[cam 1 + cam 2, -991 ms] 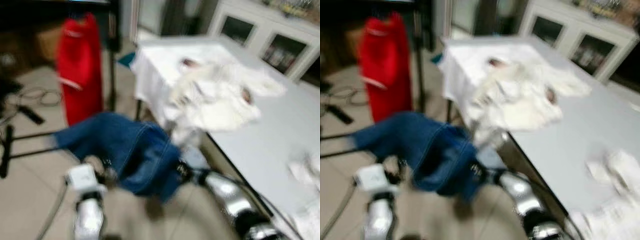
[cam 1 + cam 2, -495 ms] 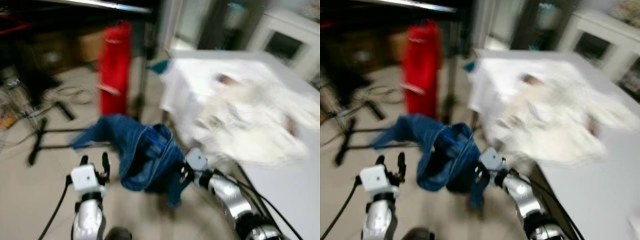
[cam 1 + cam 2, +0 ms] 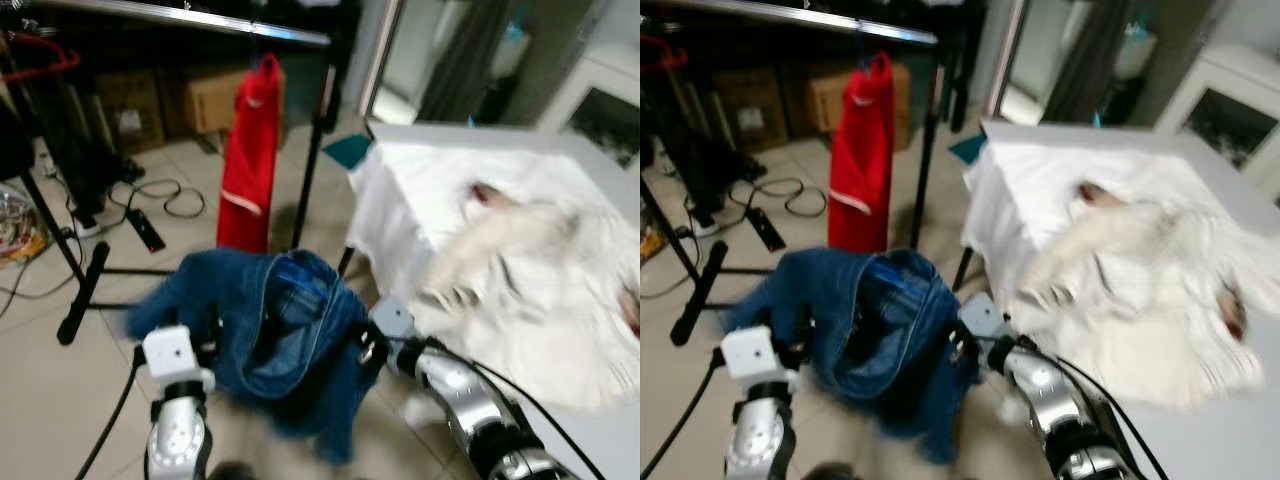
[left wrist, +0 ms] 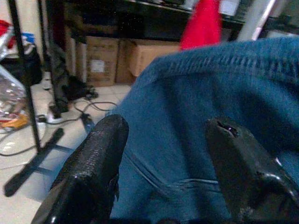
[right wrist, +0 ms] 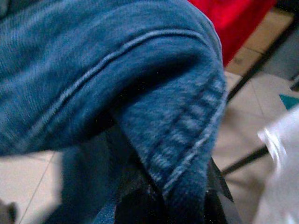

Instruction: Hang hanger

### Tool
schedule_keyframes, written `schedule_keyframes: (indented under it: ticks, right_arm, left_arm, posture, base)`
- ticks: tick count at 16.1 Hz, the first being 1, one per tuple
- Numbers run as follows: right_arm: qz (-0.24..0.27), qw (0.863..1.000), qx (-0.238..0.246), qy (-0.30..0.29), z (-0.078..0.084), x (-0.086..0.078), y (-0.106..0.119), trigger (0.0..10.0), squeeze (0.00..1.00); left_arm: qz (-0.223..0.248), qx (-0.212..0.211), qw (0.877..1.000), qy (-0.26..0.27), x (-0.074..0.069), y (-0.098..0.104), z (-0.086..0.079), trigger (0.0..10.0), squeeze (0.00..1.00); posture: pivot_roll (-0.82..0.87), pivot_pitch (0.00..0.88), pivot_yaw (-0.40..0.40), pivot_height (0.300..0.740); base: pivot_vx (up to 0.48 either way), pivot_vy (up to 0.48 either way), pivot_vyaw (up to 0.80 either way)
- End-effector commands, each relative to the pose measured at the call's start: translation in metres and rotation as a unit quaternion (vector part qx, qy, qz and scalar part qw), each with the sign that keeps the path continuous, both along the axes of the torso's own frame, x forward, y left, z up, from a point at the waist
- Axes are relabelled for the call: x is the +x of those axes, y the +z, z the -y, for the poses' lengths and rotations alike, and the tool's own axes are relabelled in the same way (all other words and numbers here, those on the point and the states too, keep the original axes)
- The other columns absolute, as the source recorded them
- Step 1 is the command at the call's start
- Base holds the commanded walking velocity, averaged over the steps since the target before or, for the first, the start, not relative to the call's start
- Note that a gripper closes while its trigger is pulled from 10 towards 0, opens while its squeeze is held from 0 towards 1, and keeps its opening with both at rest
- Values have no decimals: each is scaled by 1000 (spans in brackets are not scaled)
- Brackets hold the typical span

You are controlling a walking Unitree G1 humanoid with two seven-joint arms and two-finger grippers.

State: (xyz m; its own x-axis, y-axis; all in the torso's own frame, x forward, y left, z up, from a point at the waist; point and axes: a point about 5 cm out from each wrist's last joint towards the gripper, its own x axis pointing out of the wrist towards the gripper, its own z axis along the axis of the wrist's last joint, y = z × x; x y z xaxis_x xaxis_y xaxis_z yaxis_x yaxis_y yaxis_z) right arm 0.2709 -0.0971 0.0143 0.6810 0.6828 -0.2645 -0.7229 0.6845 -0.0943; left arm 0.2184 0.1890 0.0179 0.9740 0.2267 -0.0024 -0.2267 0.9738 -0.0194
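jeans held up between both arms
right pincer (image 5: 163,196) pinching jeans (image 3: 285,345) waistband; left pincer (image 4: 163,154) spread, denim between its fingers; red garment (image 3: 250,150) hangs on rack (image 3: 180,18) beyond.

— Entry: type of place?
— A room in a home, used for laundry and storage. Tiled floor (image 3: 40,370); black clothes rack (image 3: 315,150) with a silver rail, a red garment (image 3: 248,150) hanging from it.
— Furnishings?
— A table (image 3: 1240,440) with a white cloth (image 3: 1040,185) draped over its far corner and a heap of pale clothing (image 3: 1140,290) along its edge; a white glass-door cabinet (image 3: 1230,110) beyond it.
— Sundries?
— Cardboard boxes (image 3: 215,95) under the rack; power strip and cables (image 3: 150,215) loose on the tiles.
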Motion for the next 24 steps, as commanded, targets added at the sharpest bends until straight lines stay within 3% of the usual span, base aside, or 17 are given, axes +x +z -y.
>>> schedule_keyframes:
  ticks: [1,18,24]
  right_arm:
    - [23,1000,20,3,-9,6,11,10000,0]
    - [37,998,46,-5,-12,10,19,10000,0]
    - [51,996,68,-9,-18,17,32,10000,0]
  left_arm:
    - [2,4,1000,1,1,1,-3,10000,0]
    - [1,7,1000,-7,0,1,-2,10000,0]
    - [2,7,1000,-8,1,2,-2,10000,0]
  posture:
    - [249,20,-130,710]
    - [241,27,-124,710]
    - [238,29,-122,710]
  base:
    - [424,0,0]
    - [407,0,0]
    - [391,0,0]
